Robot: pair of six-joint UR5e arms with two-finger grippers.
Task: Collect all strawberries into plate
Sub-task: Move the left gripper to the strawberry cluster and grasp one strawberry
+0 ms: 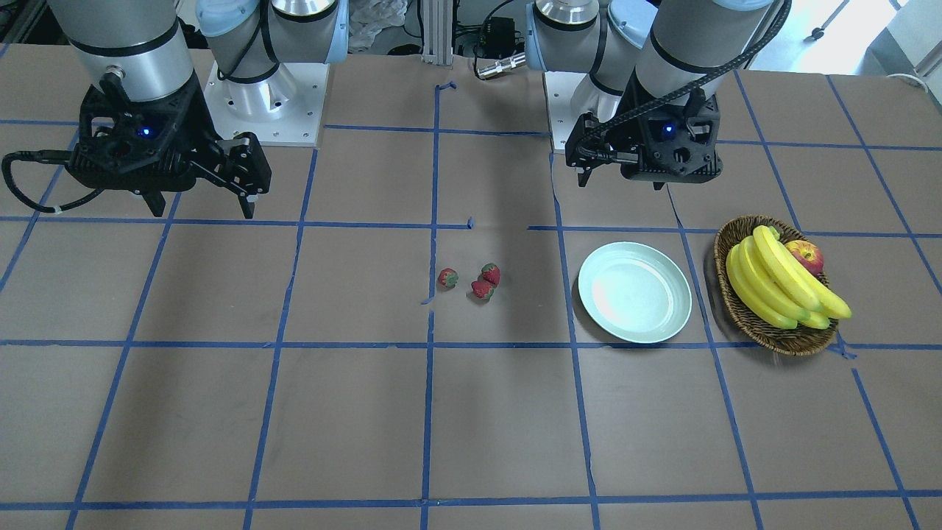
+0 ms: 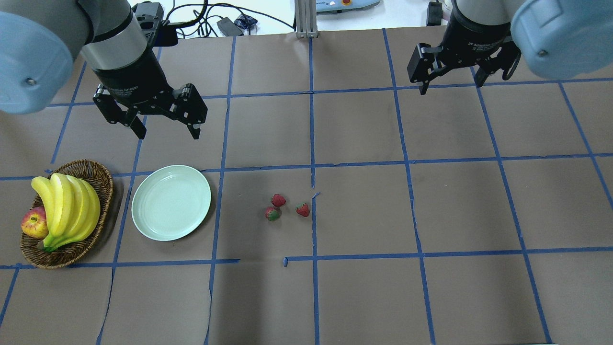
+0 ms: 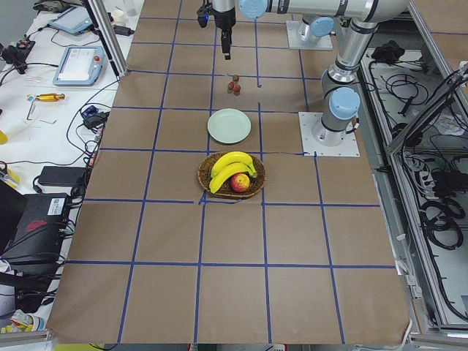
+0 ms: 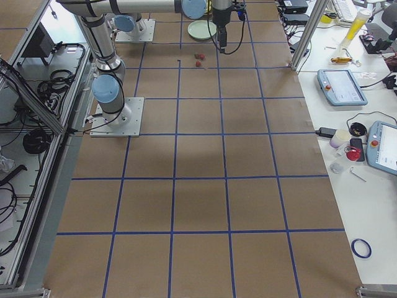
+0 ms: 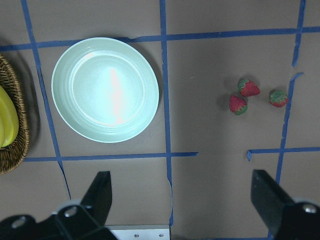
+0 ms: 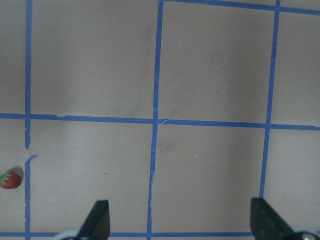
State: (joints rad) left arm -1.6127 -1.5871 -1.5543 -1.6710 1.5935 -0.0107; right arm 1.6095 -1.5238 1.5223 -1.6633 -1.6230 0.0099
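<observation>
Three small red strawberries (image 2: 278,200) (image 2: 273,213) (image 2: 302,210) lie close together on the brown table near its middle. They also show in the front view (image 1: 482,289) and in the left wrist view (image 5: 238,104). One strawberry (image 6: 10,179) shows at the left edge of the right wrist view. The pale mint-green plate (image 2: 171,202) is empty, to the strawberries' left in the overhead view. My left gripper (image 2: 165,132) hangs open and empty above the table behind the plate. My right gripper (image 2: 450,86) hangs open and empty far to the right.
A brown wicker basket (image 2: 98,173) with bananas (image 2: 67,206) and a red-yellow apple (image 2: 33,223) stands left of the plate. Blue tape lines grid the brown table. The arm bases stand at the table's back edge (image 1: 257,96).
</observation>
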